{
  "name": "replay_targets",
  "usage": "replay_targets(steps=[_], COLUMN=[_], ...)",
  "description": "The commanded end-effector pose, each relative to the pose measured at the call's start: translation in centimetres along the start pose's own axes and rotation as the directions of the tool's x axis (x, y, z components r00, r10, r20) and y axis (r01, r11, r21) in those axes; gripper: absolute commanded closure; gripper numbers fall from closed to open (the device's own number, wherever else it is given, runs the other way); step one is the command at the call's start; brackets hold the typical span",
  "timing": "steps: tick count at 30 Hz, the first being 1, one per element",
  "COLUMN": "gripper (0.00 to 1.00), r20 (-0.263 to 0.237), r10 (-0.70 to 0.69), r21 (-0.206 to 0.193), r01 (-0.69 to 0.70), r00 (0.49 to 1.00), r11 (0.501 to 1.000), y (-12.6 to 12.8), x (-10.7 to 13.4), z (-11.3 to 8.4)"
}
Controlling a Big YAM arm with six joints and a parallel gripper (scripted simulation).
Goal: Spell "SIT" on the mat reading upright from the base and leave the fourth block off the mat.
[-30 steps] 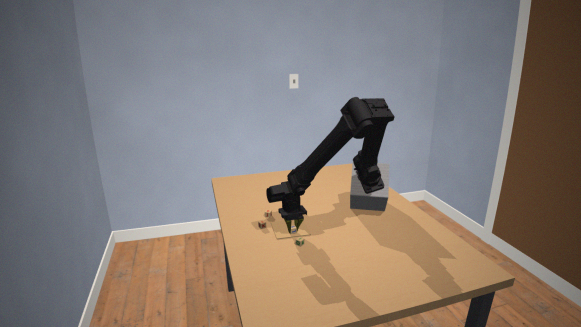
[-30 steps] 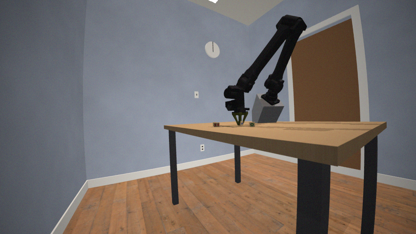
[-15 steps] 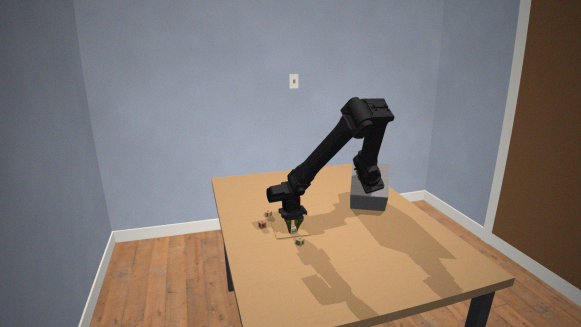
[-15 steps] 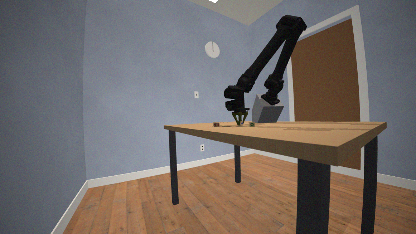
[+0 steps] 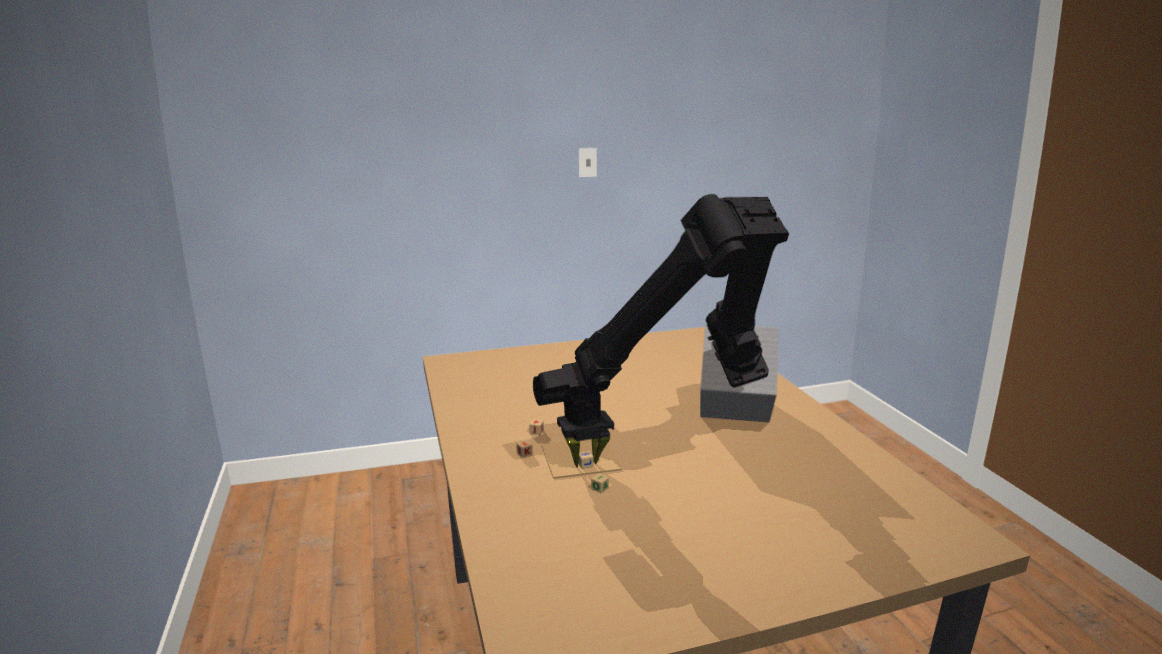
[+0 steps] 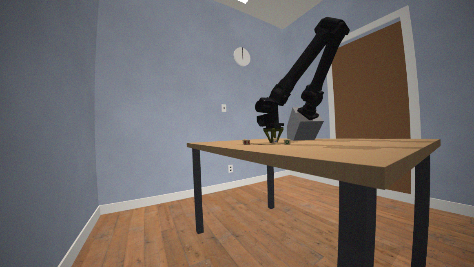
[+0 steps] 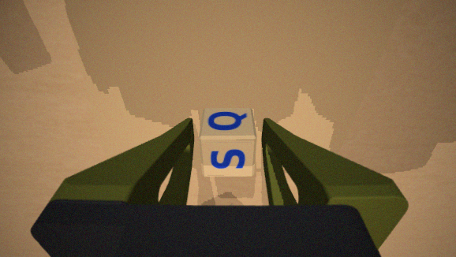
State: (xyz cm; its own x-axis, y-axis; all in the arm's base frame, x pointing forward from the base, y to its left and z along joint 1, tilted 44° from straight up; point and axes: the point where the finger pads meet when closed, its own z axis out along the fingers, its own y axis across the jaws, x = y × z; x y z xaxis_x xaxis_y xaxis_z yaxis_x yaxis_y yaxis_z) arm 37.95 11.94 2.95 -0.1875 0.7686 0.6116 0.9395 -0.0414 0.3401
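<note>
A black arm (image 5: 650,300) is shown reaching down from a grey pedestal (image 5: 760,406) at the far right of a wooden worktop (image 5: 731,519). The gripper (image 5: 587,459) is pointed straight down over a thin tan mat (image 5: 561,469) lying flat on the worktop. Between the green fingers a white block (image 7: 227,142) with blue letters is seen standing on the mat; in the wrist view a "Q" is carried on one face and an "S" on the adjoining face. A narrow gap is visible on each side of the block, so the fingers are parted and nothing is gripped. Just off the mat's near edge a block with a green letter (image 5: 600,484) is seen on the bare worktop. To the left of the mat two further blocks are placed near each other: a reddish-brown block (image 5: 524,448) and, farther back, a pale block with a red mark (image 5: 536,426). Their letters are too small to be read.
</note>
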Motion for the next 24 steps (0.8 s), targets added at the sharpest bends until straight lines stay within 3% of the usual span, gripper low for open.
replay_targets(steps=[1,5,6,24], gripper=[0.61,0.61,0.1,0.1], r20=[0.002,0.002,0.002,0.003], r10=[-0.008,-0.008,-0.008,-0.009], r21=[-0.016,-0.016,-0.016,-0.018], r01=[0.008,0.008,0.008,0.009], r00=[1.0,1.0,1.0,1.0], r11=[1.0,1.0,1.0,1.0], y=[1.01,1.01,1.01,1.04], x=[0.23,0.23,0.23,0.21], z=[-0.09,-0.09,-0.09,-0.29])
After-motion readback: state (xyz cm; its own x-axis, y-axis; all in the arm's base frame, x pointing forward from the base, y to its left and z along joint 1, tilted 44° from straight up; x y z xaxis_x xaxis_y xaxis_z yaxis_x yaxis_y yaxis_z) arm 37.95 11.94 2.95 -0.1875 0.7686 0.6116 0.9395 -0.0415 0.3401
